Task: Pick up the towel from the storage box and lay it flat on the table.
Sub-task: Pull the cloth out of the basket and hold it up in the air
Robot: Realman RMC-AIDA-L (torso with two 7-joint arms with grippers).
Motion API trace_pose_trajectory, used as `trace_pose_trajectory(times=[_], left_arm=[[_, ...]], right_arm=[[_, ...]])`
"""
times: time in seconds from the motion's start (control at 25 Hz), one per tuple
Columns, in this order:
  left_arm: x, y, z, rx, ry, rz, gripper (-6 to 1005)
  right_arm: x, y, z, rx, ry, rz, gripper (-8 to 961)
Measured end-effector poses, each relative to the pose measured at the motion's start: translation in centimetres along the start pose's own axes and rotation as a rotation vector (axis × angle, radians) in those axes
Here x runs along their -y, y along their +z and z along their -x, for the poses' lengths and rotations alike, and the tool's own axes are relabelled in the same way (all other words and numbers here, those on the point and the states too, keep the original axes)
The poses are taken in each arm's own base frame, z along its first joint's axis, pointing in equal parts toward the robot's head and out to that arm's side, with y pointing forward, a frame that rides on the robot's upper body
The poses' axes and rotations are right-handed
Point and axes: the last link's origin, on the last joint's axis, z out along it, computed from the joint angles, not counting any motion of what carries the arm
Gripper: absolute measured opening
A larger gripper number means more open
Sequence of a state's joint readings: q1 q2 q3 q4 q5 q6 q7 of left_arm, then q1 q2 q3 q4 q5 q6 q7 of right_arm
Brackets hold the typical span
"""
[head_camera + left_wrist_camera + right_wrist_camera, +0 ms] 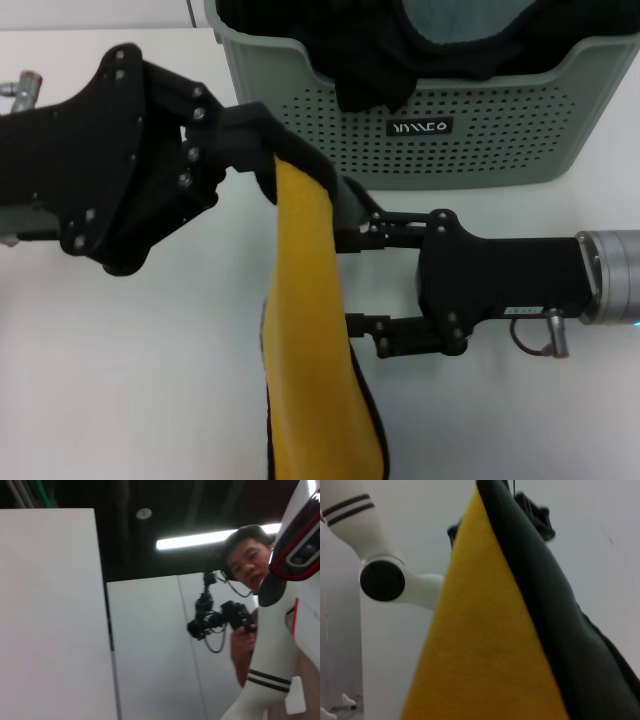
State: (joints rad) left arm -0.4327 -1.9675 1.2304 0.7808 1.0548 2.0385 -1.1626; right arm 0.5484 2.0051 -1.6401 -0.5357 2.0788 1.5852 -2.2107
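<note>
Mustard-yellow microfibre is hanging in a long folded strip from the left gripper (262, 160), which is pinching the top edge of the towel (312, 340) just in front of the storage box (420, 110). The cloth is already clear of the basket and is draping down over the table (130, 370), its black-edged lower part running out of the head view. The right gripper (352, 270) is reaching in from the side with its two fingers spread at the right edge of the hanging strip, one near the upper part and one lower, not yet closed on it. In the right wrist view the towel (480, 645) is filling the frame with its dark edging alongside, so that pincer is probably very close to the fabric, though actual contact is hard to judge.

To do this step well, the right fingers should be closing on a free edge or corner rather than on the bunched middle, so the two arms can draw apart and open the fold. Pulling sideways gently, keeping both grips level, should be spreading the square before lowering it. A black cloth (370, 60) is lying in the basket and is not part of this job.
</note>
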Motion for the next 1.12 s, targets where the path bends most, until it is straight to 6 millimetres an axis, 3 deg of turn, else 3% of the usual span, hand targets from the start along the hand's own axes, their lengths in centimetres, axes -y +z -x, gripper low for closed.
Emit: trace_pose_trajectory(times=[0.32,0.64,0.92,1.12], left_arm=[[-0.1,1.3,-0.7,0.016,0.025,0.079,1],[-0.2,1.4,-0.6,0.010,0.037,0.080,1],[-0.2,0.1,-1.0,0.010,0.066,0.015,1],[-0.2,0.3,-0.9,0.015,0.063,0.027,1]], right_arm=[[0.9,-1.9,0.3,-0.040,0.002,-0.021,710],[0.9,-0.3,0.4,-0.125,-0.009,0.116,709],[0.0,-1.1,0.1,-0.129,-0.025,0.144,710],[0.0,-1.3,-0.1,-0.139,-0.038,0.139,709]])
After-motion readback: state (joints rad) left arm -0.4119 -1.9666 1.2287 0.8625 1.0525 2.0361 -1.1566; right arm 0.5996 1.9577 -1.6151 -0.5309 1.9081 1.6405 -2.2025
